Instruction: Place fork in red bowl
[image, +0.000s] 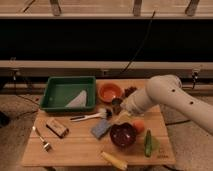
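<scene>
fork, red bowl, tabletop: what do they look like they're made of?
The fork is likely metal: slim and silvery with a pale glint. The red bowl has a glossy orange-red inside, so plastic or glazed ceramic; the look leaves it open. The table looks like wood, with a light tan matte top. The gripper is just in front of the red bowl, far from the fork.
</scene>
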